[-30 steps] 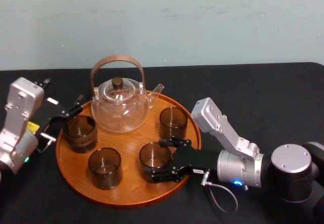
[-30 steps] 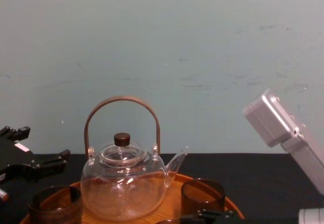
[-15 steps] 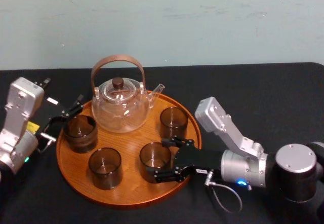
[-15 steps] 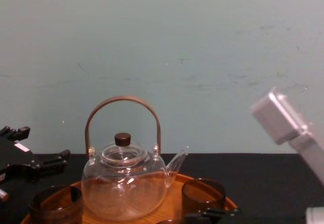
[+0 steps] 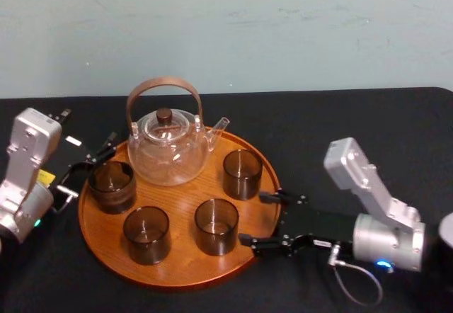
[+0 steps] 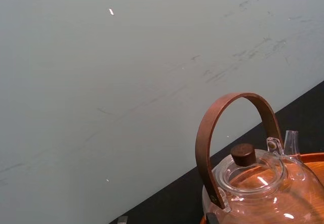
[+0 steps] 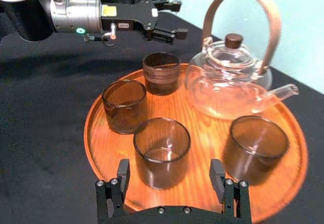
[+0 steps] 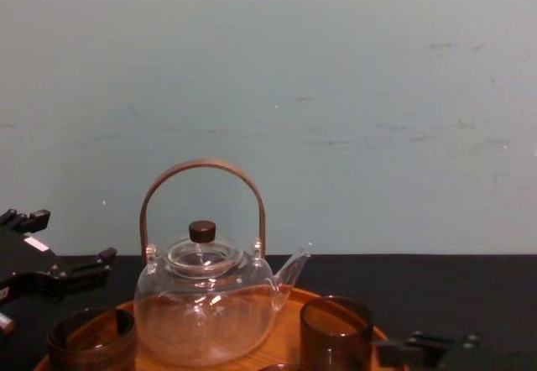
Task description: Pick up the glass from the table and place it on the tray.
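Right end effector [image 5: 256, 219], spread, lies at 4 o'clock of round orange-brown wooden tray [image 5: 177, 267] holding smoky brown glass [image 5: 216, 224]; left end effector [image 5: 88, 168], spread, at 9 o'clock.

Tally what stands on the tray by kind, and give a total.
glasses: 4
teapot: 1
Total on the tray: 5

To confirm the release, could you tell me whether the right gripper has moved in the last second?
Yes: the right gripper drew back rightward off the glass to the tray's rim; the left gripper idles at its left edge.
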Motion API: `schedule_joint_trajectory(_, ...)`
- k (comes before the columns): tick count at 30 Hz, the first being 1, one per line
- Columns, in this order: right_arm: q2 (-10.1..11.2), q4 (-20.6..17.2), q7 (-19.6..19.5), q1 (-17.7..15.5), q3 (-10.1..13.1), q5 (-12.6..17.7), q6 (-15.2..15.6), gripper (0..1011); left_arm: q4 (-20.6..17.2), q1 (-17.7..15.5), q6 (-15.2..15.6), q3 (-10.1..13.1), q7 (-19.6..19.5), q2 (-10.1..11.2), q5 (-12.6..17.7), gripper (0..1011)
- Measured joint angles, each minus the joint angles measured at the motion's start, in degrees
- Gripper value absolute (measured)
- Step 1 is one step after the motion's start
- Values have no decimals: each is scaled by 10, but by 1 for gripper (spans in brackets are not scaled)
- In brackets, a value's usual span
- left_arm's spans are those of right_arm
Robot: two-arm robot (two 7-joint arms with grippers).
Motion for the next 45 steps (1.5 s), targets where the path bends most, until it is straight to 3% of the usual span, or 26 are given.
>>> schedule_joint_trajectory(4,30,-25,-4,-28,26,15,-18,1002,0,0,0,0,0,0,0,1001)
schedule_joint_trajectory(8,46,-38,-20,-52,54,29,-32,1002,0,0,0,0,0,0,0,1001)
schedule_joint_trajectory(14,47,-48,-52,-82,95,46,-55,1002,0,0,0,0,0,0,0,1001)
schedule_joint_trajectory(17,29,-49,-88,-100,123,48,-79,1002,0,0,0,0,0,0,0,1001)
schedule_joint_trajectory(20,15,-46,-110,-107,134,48,-90,1002,0,0,0,0,0,0,0,1001)
schedule_joint_trajectory(23,-14,-35,-145,-113,151,42,-108,1002,0,0,0,0,0,0,0,1001)
schedule_joint_trajectory(33,-70,6,-212,-106,165,-7,-148,1003,0,0,0,0,0,0,0,1001)
schedule_joint_trajectory(45,-97,36,-227,-96,172,-28,-150,1002,0,0,0,0,0,0,0,1001)
